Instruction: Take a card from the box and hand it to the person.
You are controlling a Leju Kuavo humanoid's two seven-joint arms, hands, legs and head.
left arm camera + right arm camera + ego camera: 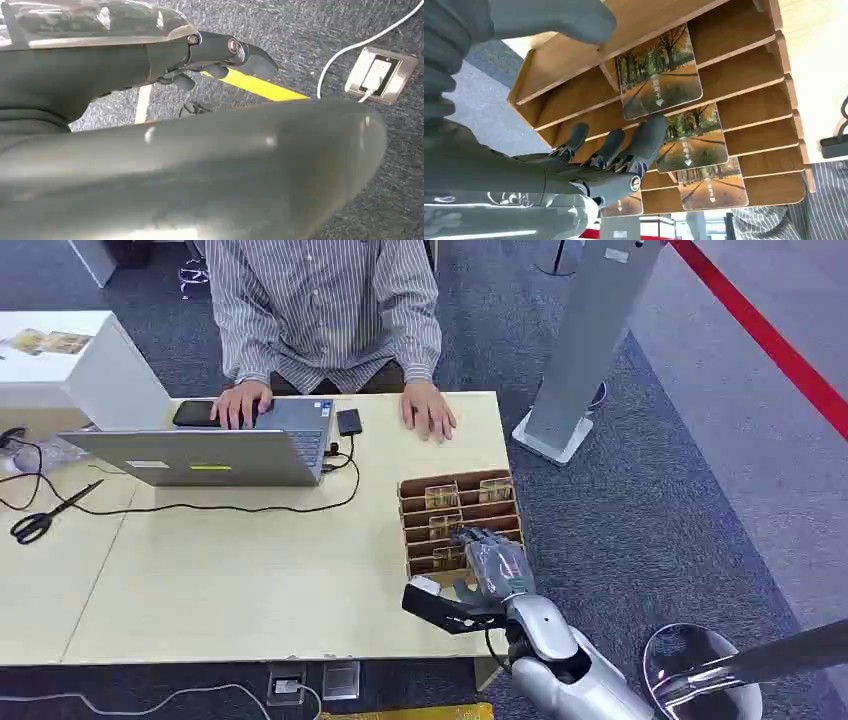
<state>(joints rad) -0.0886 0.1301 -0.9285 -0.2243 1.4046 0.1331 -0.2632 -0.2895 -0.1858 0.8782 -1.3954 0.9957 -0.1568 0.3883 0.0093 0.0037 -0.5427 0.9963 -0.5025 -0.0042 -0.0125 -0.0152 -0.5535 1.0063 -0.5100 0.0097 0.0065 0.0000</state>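
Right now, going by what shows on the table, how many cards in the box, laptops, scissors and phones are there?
cards: 4
laptop: 1
scissors: 1
phone: 1
Total: 7

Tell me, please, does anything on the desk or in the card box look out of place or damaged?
Nothing stands out. The cards stand in the slots of the wooden box, none spilled. The right hand reaches over the box. The laptop, scissors and black cable lie on the desk.
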